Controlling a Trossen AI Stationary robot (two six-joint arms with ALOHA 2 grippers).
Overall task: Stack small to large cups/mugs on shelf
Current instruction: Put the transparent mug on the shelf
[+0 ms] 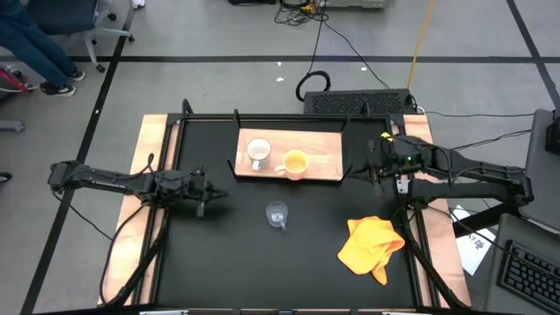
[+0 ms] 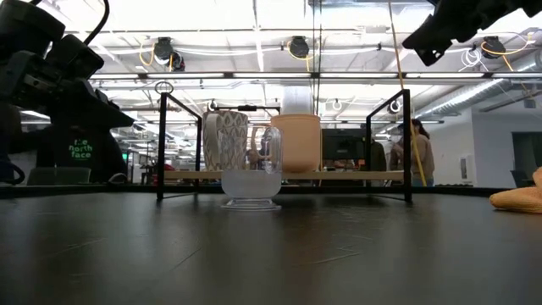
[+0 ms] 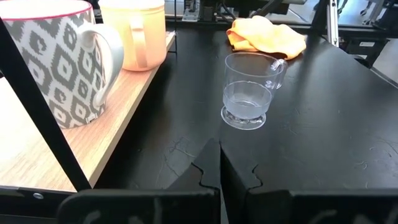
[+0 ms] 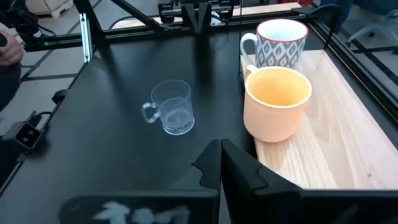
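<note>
With two of three vessels already standing on the shelf (image 1: 328, 162), task judged partly set up and stacking not yet begun. White patterned mug (image 1: 257, 154) upright on the shelf board, toward its left end; orange-yellow mug (image 1: 295, 164) upright just beside it, nearer the board's middle, apart from the white mug. Both mouth-up, so ready to receive a smaller vessel inside. Clear glass cup (image 1: 277, 214) upright on the black surface (image 1: 227, 262), off the shelf, in front of its front edge and well apart from both mugs; as the smallest piece, probably to be nested last. Yellow cloth (image 1: 371, 248) crumpled on the surface, in front of the shelf's right end, clear of any path to the cup. Left gripper (image 1: 210, 197) off the shelf's left front corner, jaws clenched, grasping nothing. Right gripper (image 1: 367, 171) beside the shelf's right end, raised above the surface, jaws likewise clenched and empty. Release of jaws required before any grasp.
</note>
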